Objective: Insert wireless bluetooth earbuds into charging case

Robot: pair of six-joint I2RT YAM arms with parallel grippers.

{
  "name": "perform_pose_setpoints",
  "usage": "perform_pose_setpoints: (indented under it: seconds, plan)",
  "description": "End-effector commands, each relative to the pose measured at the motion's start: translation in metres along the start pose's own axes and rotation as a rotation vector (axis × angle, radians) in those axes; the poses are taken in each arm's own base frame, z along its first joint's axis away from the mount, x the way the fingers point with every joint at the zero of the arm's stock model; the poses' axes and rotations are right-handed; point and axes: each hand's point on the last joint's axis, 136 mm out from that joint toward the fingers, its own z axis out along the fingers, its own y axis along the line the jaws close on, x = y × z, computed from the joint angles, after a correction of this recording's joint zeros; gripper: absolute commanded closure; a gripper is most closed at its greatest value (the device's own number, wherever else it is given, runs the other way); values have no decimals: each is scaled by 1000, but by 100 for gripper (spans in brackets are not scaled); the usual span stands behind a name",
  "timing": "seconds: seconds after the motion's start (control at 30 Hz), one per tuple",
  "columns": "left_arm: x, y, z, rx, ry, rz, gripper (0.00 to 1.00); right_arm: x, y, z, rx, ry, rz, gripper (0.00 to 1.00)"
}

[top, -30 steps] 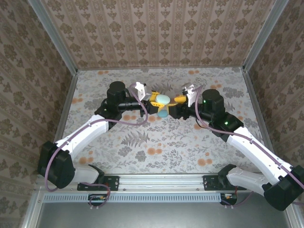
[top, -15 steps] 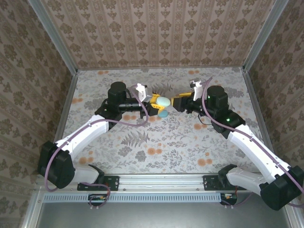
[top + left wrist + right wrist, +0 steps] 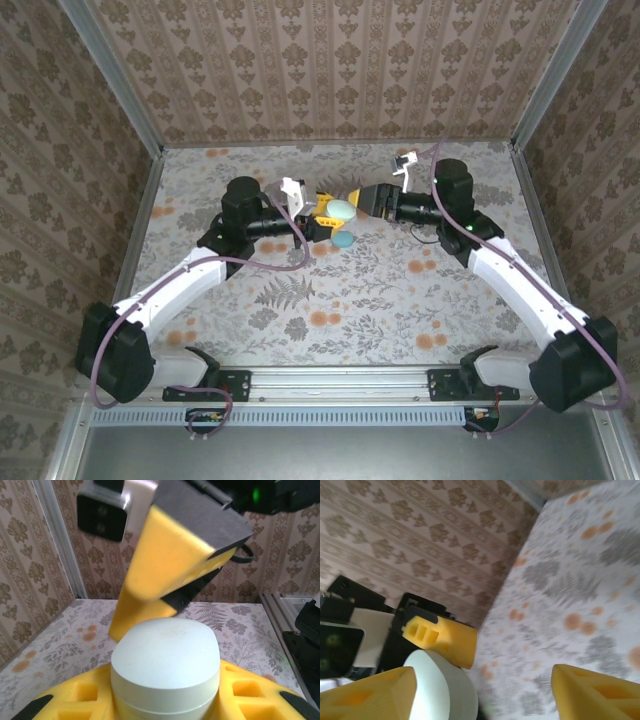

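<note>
Nearest, at the bottom of the top view, a grey metal rail [image 3: 330, 382] carries two black arm bases; two white-shelled arms reach up-frame and meet over the middle of the table [image 3: 300, 300], which wears a matte floral print in grey and orange. The left gripper [image 3: 322, 213] is clenched on the charging case [image 3: 341, 209], one pale, whitish-teal pebble, smooth, with rounded shoulders and a thin seam round its girth. In the left wrist view the case [image 3: 165, 665] sits low centre, wedged between two blocky yellow fingers [image 3: 250, 695] with square pockets moulded in. The right gripper [image 3: 375, 200] stands just right of the case with jaws spread wide, grasping nothing. In its own wrist view the case [image 3: 440, 690] lies at lower left beside one of its yellow fingers [image 3: 370, 695]; contact cannot be told. One darker teal rounded piece [image 3: 342, 238] lies just below the case in the top frame. Count: four yellow fingers. Farthest, three walls [image 3: 330, 70] papered in a brown damask stripe.
</note>
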Motion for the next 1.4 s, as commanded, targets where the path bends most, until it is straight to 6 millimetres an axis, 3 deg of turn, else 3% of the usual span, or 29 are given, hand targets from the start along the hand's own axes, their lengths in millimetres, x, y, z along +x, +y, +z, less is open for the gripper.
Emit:
perform_pose_setpoints:
  seconds: [0.0, 0.33, 0.87, 1.1, 1.17, 1.37]
  plan:
    - [-25, 1, -4, -30, -60, 77, 68, 4, 44, 1, -222, 94, 143, 31]
    - [-31, 1, -4, -22, -73, 83, 68, 15, 43, 3, -248, 173, 175, 40]
    - [-39, 1, -3, -11, -96, 80, 68, 15, 33, 14, -279, 194, 216, 51]
    - [-41, 3, -2, -15, -108, 73, 67, 8, 42, 12, -327, 166, 227, 72]
    - [-41, 5, -2, -22, -113, 68, 66, 4, 34, 17, -333, 145, 266, 77]
    - [-43, 9, -2, -20, -137, 41, 58, -12, 46, 12, -453, 57, 311, 84]
